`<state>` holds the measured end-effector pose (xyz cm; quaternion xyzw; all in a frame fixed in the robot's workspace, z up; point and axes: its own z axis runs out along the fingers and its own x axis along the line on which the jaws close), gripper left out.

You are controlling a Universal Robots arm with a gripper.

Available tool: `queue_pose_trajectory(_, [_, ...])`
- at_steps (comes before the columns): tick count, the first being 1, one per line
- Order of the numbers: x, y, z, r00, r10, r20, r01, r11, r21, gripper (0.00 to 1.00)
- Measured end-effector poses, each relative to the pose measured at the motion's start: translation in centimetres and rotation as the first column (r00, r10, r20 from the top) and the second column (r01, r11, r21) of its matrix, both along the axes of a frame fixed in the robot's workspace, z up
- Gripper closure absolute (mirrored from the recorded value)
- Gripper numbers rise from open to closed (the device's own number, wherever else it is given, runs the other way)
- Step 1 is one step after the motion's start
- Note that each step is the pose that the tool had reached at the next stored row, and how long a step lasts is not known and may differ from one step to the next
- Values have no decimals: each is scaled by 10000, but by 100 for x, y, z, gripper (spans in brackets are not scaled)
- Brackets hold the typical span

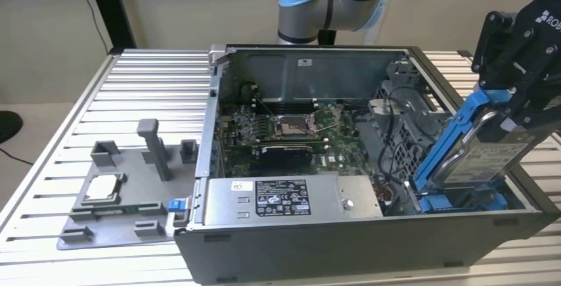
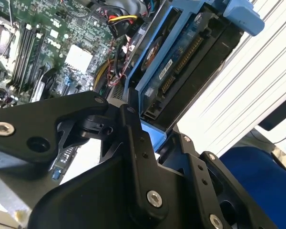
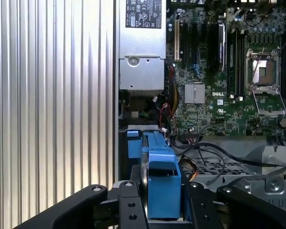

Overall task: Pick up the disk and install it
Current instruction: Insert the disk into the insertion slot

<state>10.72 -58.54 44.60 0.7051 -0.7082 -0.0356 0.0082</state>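
Note:
The disk [image 1: 480,149], a silver drive with a white label in a blue plastic frame, hangs steeply tilted at the exterior view's right. Its lower end dips into the drive bay at the front right corner of the open computer case [image 1: 351,250]. My black gripper [image 1: 519,112] is shut on its upper end. In the first wrist view the disk's blue frame [image 3: 157,157] sits clamped between the gripper's [image 3: 158,195] black fingers. In the second wrist view the disk [image 2: 181,57] shows its connector edge beyond the gripper [image 2: 150,131].
Inside the case lie the green motherboard [image 1: 293,128], a long grey power supply box [image 1: 293,197] with a white sticker, and loose cables [image 1: 395,158] beside the bay. A grey fixture [image 1: 118,200] holding a small silver chip [image 1: 101,186] rests on the slatted table [image 1: 140,89].

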Motion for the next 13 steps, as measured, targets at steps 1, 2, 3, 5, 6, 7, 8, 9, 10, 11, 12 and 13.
queue_pose_trajectory(1, [-1, 0, -3, 10000, 1, 0, -1, 10000, 1, 100])
queue_pose_trajectory(2, [-3, 0, -5, 10000, 1, 0, -1, 10000, 1, 100])
queue_pose_trajectory(3, [-5, -1, -8, 10000, 0, 0, 0, 10000, 0, 100])
queue_pose_trajectory(5, [-6, -1, -19, 10000, 0, 0, 0, 10000, 1, 100])
queue_pose_trajectory(6, [-6, -1, -27, 10000, 0, 0, 0, 10000, 0, 100])
queue_pose_trajectory(7, [-6, -1, -37, 10000, 0, 0, 0, 10000, -1, 100])
queue_pose_trajectory(8, [-6, -1, -47, 10000, 0, 0, 0, 10000, -8, 100])
queue_pose_trajectory(9, [-7, -1, -59, 10000, 0, -1, 0, 10000, -16, 100])
queue_pose_trajectory(10, [-7, -1, -69, 10000, 0, -1, 0, 10000, -21, 100])
queue_pose_trajectory(11, [-7, -1, -79, 10000, 0, -1, 0, 10000, -24, 100])
queue_pose_trajectory(12, [-7, -1, -89, 10000, 0, 0, 0, 10000, -28, 100])
queue_pose_trajectory(13, [-7, -1, -100, 10000, 0, 0, 0, 10000, -31, 100])
